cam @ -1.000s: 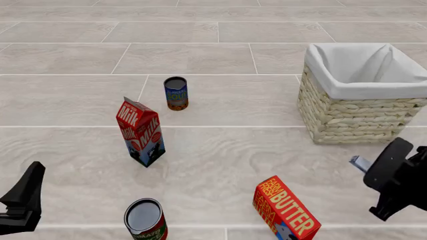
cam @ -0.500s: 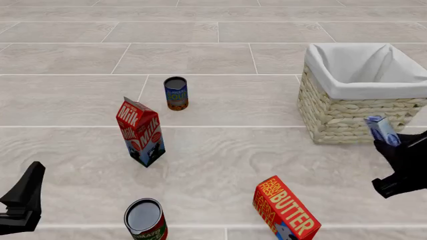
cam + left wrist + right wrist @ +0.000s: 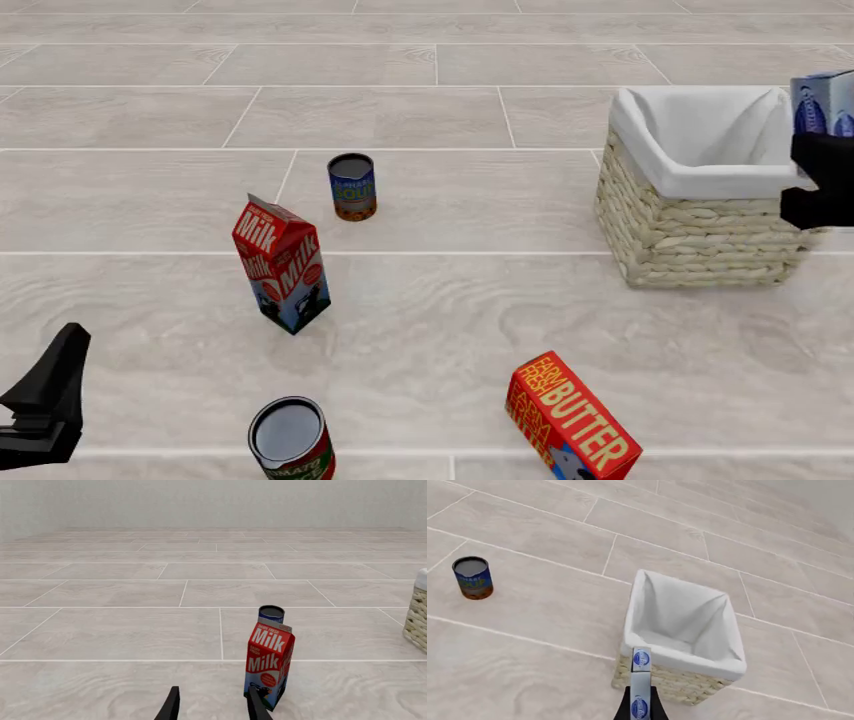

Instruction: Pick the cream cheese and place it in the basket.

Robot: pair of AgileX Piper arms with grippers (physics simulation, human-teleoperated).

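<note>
While the right gripper stayed clamped on the cream cheese, that small flat box stood on end, long axis upright, above the woven wicker basket with its white cloth lining. Near the milk carton, the left gripper had its fingers apart.

Two cans stand on the tiled floor: a soup can upper centre and another can at the bottom edge. One milk carton, one BUTTER box, one cream cheese, one basket.
</note>
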